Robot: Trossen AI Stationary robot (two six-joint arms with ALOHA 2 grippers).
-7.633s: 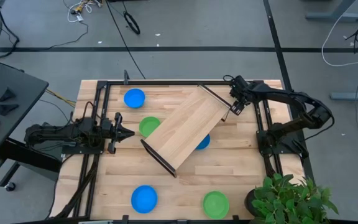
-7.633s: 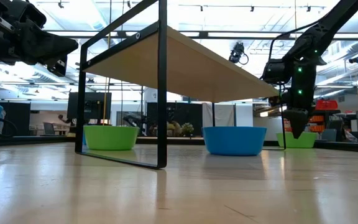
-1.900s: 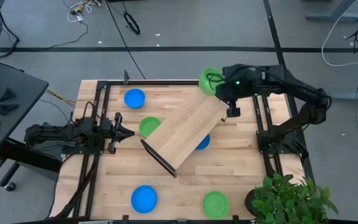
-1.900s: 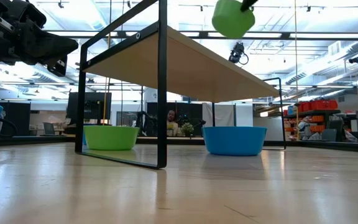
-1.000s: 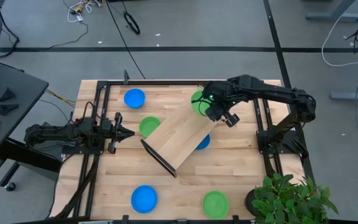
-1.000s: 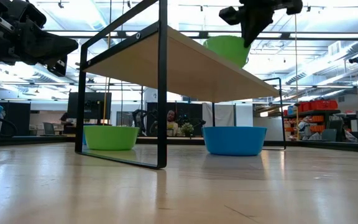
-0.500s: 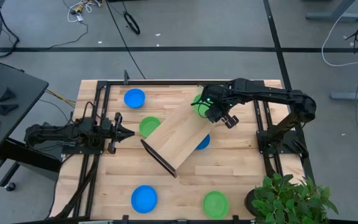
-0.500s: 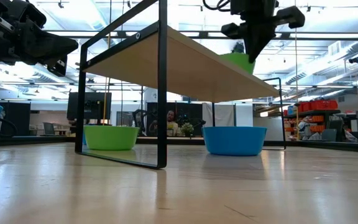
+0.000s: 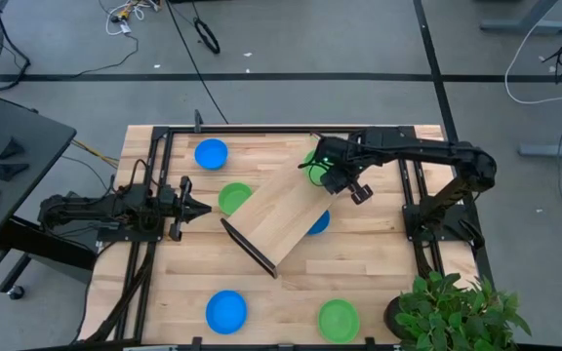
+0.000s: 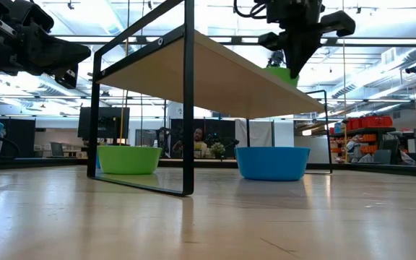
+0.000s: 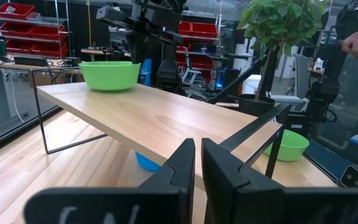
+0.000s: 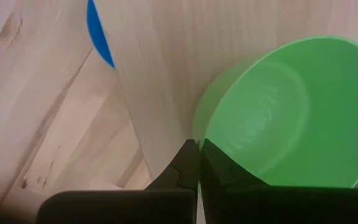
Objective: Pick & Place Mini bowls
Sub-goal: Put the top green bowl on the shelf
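A green mini bowl (image 9: 311,162) stands upright on the far right end of the long pale wooden tray (image 9: 279,213), a raised board on black wire legs. My right gripper (image 9: 326,174) is above the bowl and shut on it; the left wrist view shows the bowl (image 11: 109,74) on the tray top. My left gripper (image 9: 201,207) waits shut, holding nothing, at the table's left. A blue bowl (image 9: 211,153), a green bowl (image 9: 230,198), a blue bowl (image 9: 226,311) and a green bowl (image 9: 339,319) sit on the table. Another blue bowl (image 9: 319,223) lies half under the tray. My right gripper pinches the green bowl's rim (image 12: 196,138), one finger inside the bowl and one outside against its wall. The fingers (image 10: 293,63) come from above, pointing down. The bowl sits upright, its base on the tray's top (image 11: 114,93).
A potted plant (image 9: 452,310) stands at the table's near right corner. Black frame rails (image 9: 159,166) run along the left and right sides. Bare tabletop (image 9: 281,302) lies between the two near bowls.
My right gripper has come down a little over the tray's far right end, still shut on the green bowl. The bowl, tilted and held above the tray a second ago, now stands level and lower, on the tray top.
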